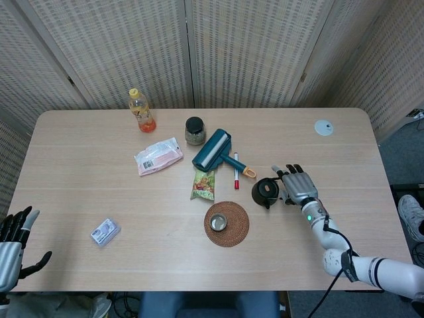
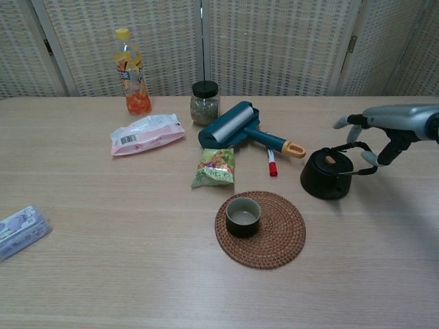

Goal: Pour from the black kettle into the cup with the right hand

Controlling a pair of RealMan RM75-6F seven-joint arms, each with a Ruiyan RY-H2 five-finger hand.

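Woven screens are seen behind a light wooden table [image 1: 79, 159], on which the black kettle [image 2: 326, 175] stands upright just right of a round woven coaster [image 2: 278, 233] bearing the cup [image 2: 243, 216]. The right hand [image 1: 297, 187] is held at the kettle's handle with fingers spread and curved over it; whether they touch cannot be told. The left hand [image 1: 14, 240] is kept at the table's near left corner, fingers apart, holding nothing.

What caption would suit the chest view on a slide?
Robot's right hand reaching around the black kettle's handle, with the cup waiting on a woven coaster.
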